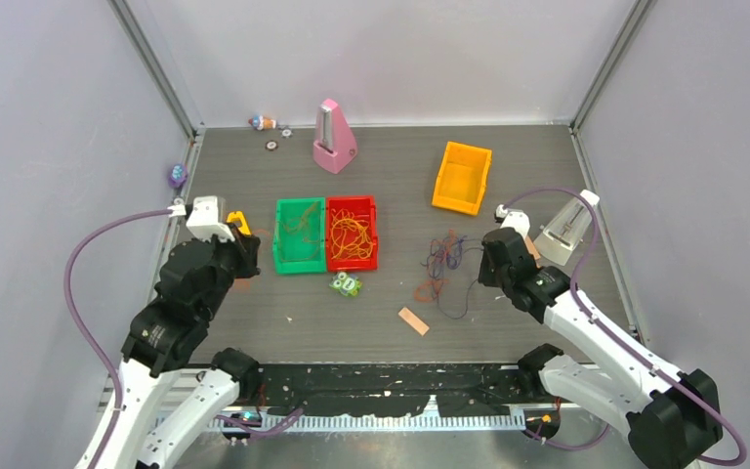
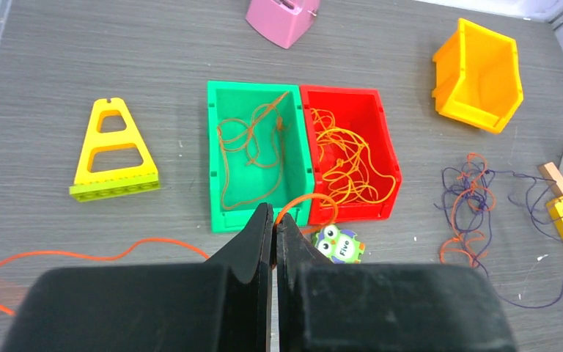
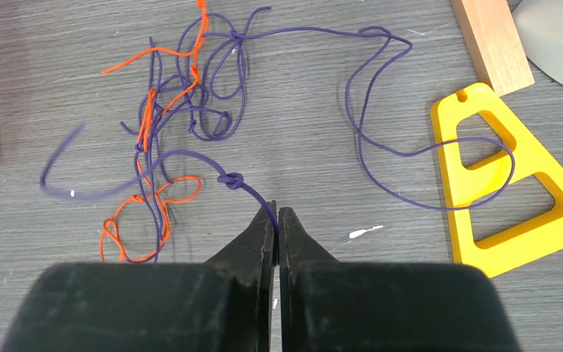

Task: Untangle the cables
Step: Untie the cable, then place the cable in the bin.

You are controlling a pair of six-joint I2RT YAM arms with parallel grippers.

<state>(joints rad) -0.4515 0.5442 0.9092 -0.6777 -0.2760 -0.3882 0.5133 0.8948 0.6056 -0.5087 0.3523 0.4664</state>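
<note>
We see the cables point(image 3: 150, 125), thin limp purple and orange strands (one knotted), tangled on the grey table point(image 3: 381, 301). The left claw point(image 2: 273, 214) pinches an orange strand point(image 2: 81, 255), the right claw point(image 3: 277, 214) a purple strand point(image 3: 229, 180).

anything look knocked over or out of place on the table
The orange bin at the back right looks upright, and the green bin and red bin sit upright too. A small tan block lies stray near the front edge.
</note>
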